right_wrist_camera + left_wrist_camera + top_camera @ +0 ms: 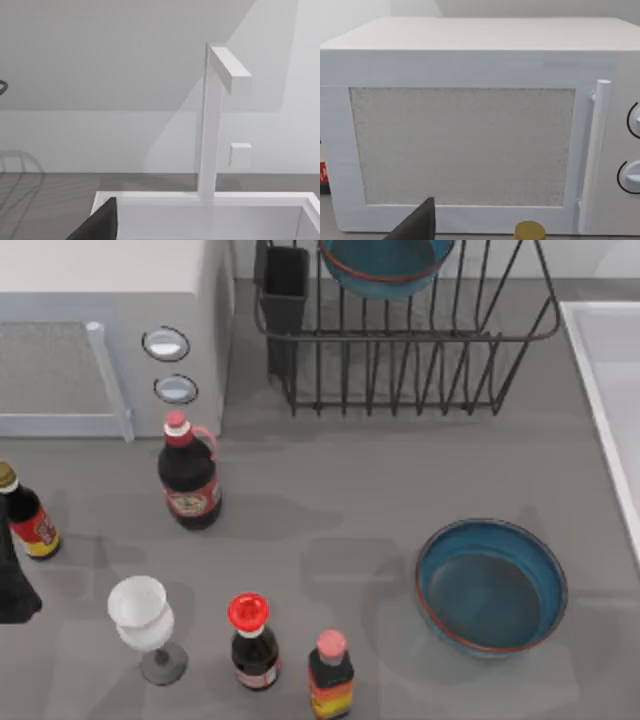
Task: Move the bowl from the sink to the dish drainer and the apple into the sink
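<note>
Top view shows one teal bowl (pixel 491 586) on the counter beside the sink (pixel 603 390) and another, probably already placed, in the dish drainer (pixel 400 360), so fetching the apple seems next, though I cannot tell either gripper's state.

Grey table (pixel 330 470) with kitchenware standing on it.
A white microwave (pixel 100 330) sits at 10 o'clock, a black dish drainer (pixel 400 350) at 12, the sink (pixel 610 380) at 2. A teal bowl (pixel 490 585) rests at 4. Four sauce bottles (pixel 190 475) (pixel 28 515) (pixel 252 640) (pixel 330 675) and a white goblet (pixel 145 625) occupy 7 to 9.
</note>
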